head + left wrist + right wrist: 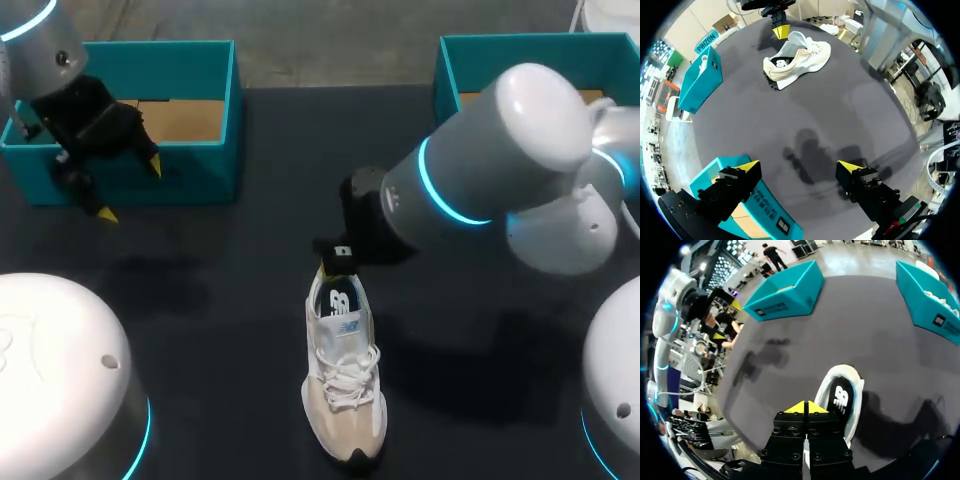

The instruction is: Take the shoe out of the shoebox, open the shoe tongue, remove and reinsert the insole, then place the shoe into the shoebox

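A white and beige shoe [343, 380] stands upright on the dark table, toe toward the front edge and laces tied. It shows ahead of my left gripper in the left wrist view [800, 57]. My right gripper [322, 268] is above the shoe's heel, its yellow tips pressed together [805, 407] clear of the heel opening of the shoe [840, 395]. I see nothing between them. My left gripper [128, 188] hangs wide open in front of the left teal shoebox [190, 160], holding nothing [799, 167].
A second teal shoebox [450, 70] stands at the back right, behind my right arm [500, 150]. The left box's front wall lies behind my left gripper's fingers. Dark table surface [230, 300] separates the shoe from the left box.
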Controlling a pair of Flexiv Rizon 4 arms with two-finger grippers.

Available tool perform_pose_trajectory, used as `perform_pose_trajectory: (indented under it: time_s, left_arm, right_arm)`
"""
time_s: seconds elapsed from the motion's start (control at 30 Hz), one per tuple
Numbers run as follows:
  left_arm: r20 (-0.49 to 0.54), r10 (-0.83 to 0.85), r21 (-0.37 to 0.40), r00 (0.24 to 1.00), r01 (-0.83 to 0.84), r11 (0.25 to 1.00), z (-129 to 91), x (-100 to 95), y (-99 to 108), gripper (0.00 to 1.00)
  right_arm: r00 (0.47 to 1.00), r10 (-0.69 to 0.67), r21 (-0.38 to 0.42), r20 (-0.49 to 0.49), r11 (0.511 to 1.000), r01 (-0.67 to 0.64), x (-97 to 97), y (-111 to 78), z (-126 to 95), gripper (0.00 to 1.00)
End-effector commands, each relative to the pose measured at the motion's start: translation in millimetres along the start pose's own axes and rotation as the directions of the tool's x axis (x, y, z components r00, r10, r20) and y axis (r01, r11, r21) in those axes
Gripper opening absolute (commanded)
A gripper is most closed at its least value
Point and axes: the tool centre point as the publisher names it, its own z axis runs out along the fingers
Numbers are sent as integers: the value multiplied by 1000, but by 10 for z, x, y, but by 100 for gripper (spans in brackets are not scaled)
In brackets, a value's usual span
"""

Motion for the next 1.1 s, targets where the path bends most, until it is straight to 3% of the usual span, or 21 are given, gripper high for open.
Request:
perform_pose_trajectory:
  time_s: [0.03, 0.2, 0.7, 1.1]
  left_arm:
    - [-10, 5, 5, 1000, -5, 1000, -24, -58, 137, 100]
    - [2, -5, -4, 1000, 5, 1000, -78, -75, 283, 100]
    - [2, -5, -4, 1000, 5, 1000, -78, -75, 283, 100]
    - [2, -5, -4, 1000, 5, 1000, -78, -75, 283, 100]
  right_arm:
    - [978, -10, 1, 208, 1000, 10, 69, 19, 133, 0]
    - [962, -20, 0, 274, 1000, 21, 53, 8, 247, 0]
    - [960, -17, -13, 279, 1000, 21, 8, 0, 267, 0]
    - [901, 42, -33, 433, 999, -31, -192, -65, 478, 0]
